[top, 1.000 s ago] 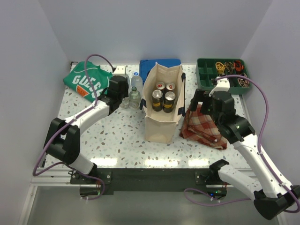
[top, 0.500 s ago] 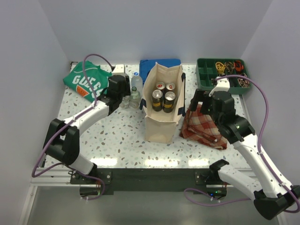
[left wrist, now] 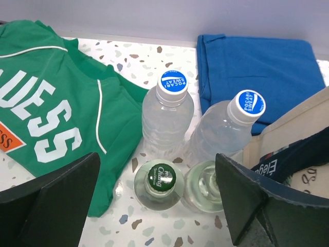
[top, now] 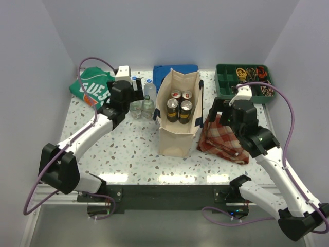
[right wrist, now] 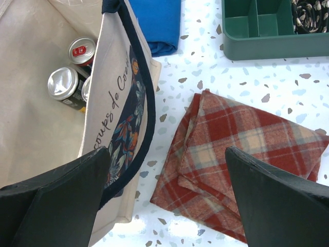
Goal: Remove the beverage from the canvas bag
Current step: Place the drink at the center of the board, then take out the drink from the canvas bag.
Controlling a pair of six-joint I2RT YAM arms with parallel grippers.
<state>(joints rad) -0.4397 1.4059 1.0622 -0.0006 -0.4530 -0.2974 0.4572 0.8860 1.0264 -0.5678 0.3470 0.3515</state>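
Note:
The cream canvas bag (top: 177, 140) stands upright mid-table with navy handles, and several beverage cans (top: 179, 107) stand inside it. Its printed side (right wrist: 115, 98) and the cans (right wrist: 62, 82) fill the left of the right wrist view. Left of the bag, a green-capped bottle (left wrist: 160, 179) and a clear bottle (left wrist: 206, 187) stand in front of two blue-capped bottles (left wrist: 173, 82). My left gripper (left wrist: 157, 206) hangs open above the front pair and holds nothing; it also shows in the top view (top: 132, 95). My right gripper (right wrist: 167, 200) is open and empty over the left part of the plaid cloth.
A green printed shirt (top: 92, 88) lies at the back left. Behind the bag is a folded blue cloth (top: 175, 70). A red plaid cloth (top: 222, 136) lies right of the bag, and a green compartment tray (top: 244, 82) with small items sits at the back right.
My left gripper has opened, let go of the green-capped bottle and lifted up and back from it. The bottle stays standing on the table. The right arm has not moved.

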